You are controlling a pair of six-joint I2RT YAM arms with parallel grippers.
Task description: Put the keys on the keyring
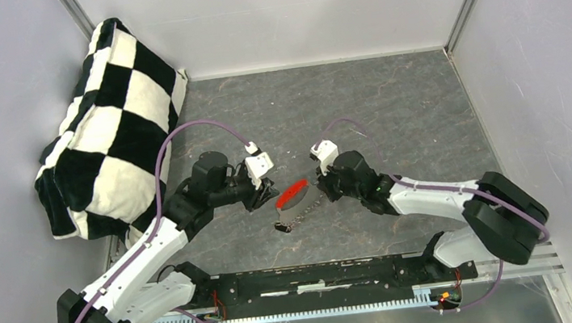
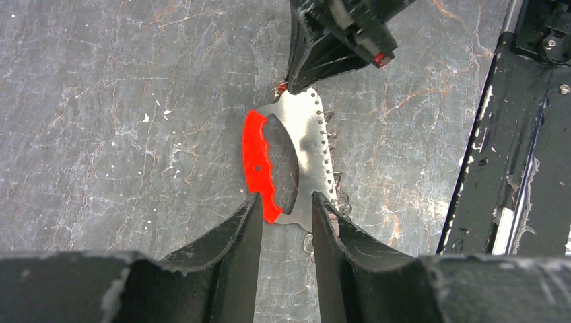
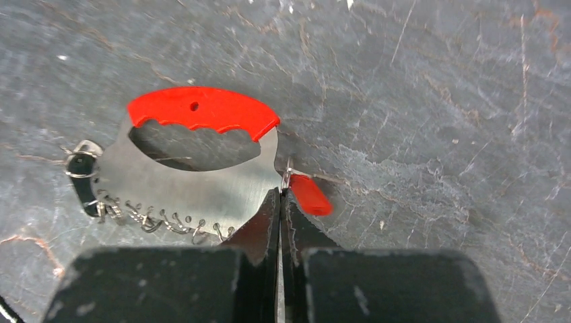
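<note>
Centrally, the keyring (image 1: 293,192) sits on the table (image 1: 391,109) between the 2 grippers; it is a flat metal plate with a red curved band along 1 edge, an oval opening in the middle and a row of small wire hooks (image 3: 165,222) along the opposite edge.

Left gripper (image 2: 285,198): jaws apart; in the left wrist view 1 end of the keyring shows between the 2 fingertips; the right wrist view shows no finger at that end, so no hold is evident.

Right gripper (image 3: 279,195): jaws pressed together with no visible gap; the tips meet at the other end of the keyring, at the plate corner below the red band; whether the plate is pinched between them cannot be told.

Red key (image 3: 311,194): lies on the table just beside the right fingertips, touching or nearly touching the plate corner through a small wire loop.

Black key (image 3: 82,180): sits at the far end of the plate from the right gripper, with a small ring at its head.

Checkered cushion (image 1: 111,116): at the far left corner, well apart from the keyring.
</note>
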